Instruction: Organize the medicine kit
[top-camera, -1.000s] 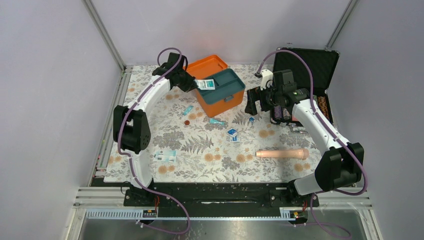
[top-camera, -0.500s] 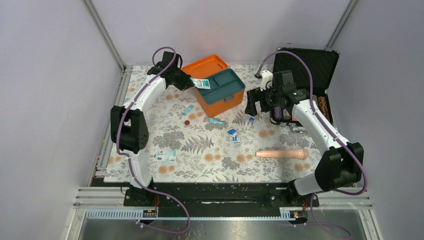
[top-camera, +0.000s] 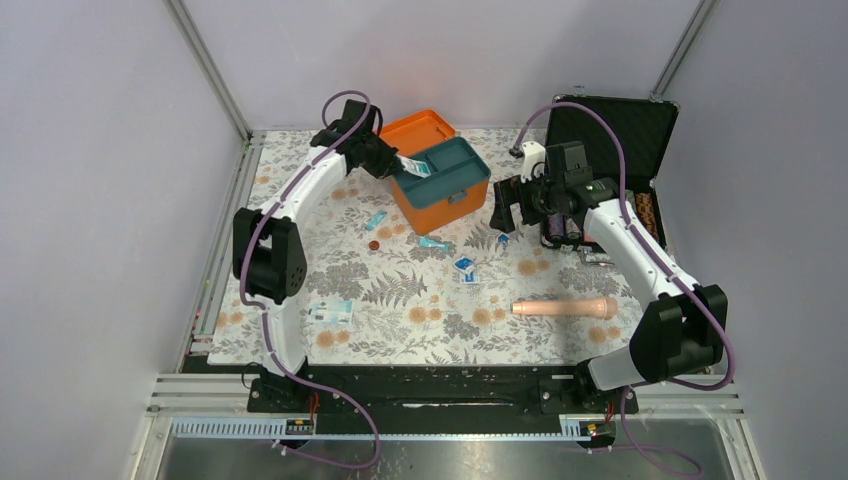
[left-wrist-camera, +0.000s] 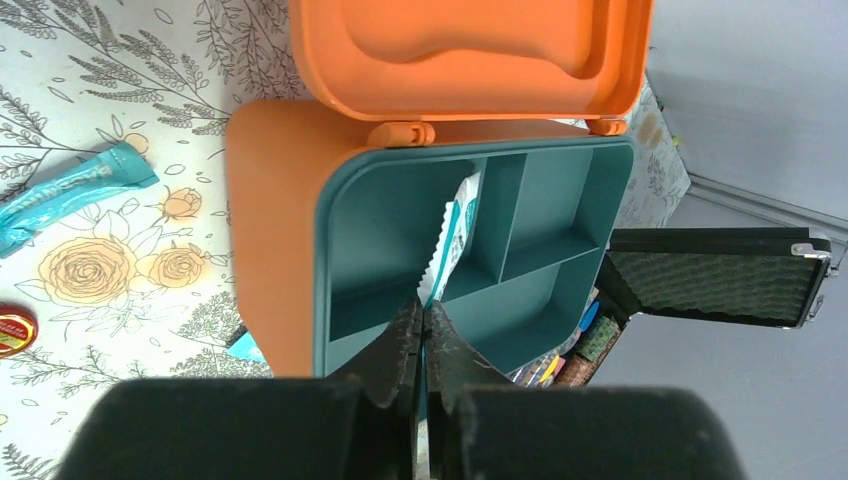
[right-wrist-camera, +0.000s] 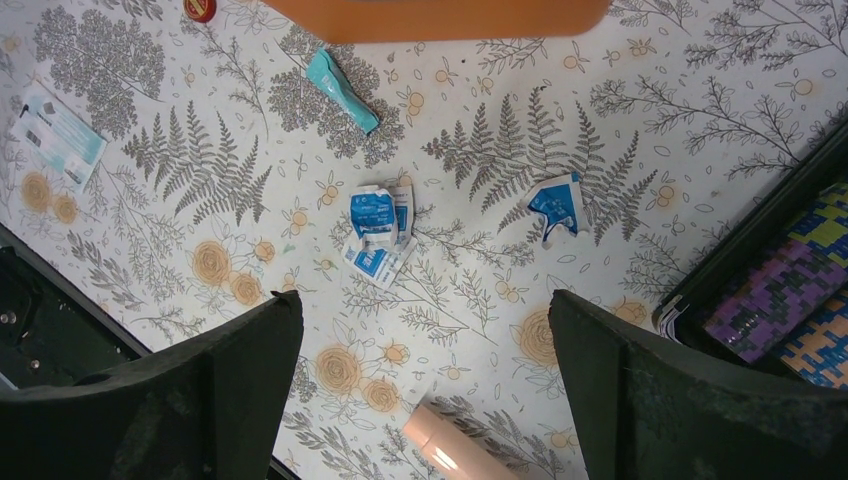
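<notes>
Medicine kit (top-camera: 445, 208), one bright orange box, stands at the far middle of the floral tablecloth (top-camera: 400, 330); its hinged lid (left-wrist-camera: 470, 50) is swung fully back, and the teal insert tray (left-wrist-camera: 545, 200) shows three compartments, one long and two smaller. The left gripper (left-wrist-camera: 420, 315) reaches in from the kit's left side with its two fingers pressed together on one white-and-teal packet (left-wrist-camera: 452, 240); the packet is held edge-on over the back-left compartment, by the divider, and whether it touches the tray cannot be told. The right gripper (right-wrist-camera: 425, 380) hangs just right of the kit, fingers spread wide, holding nothing.

In front of the kit lie the loose pieces; two teal sachets, one (top-camera: 376, 220) off its front-left corner and one (top-camera: 432, 242) just before its front wall; one small red disc (top-camera: 374, 243) beside the first sachet; a small cluster of blue-and-white packets (right-wrist-camera: 378, 235), their number unclear; one single blue-and-white packet (right-wrist-camera: 555, 205) off the kit's front-right corner; one flat white-and-teal packet (top-camera: 331, 311) well in front of the kit to the left; one beige cylinder (top-camera: 565, 307) well in front to the right. One open black case (top-camera: 620, 150) stands to the kit's right.
</notes>
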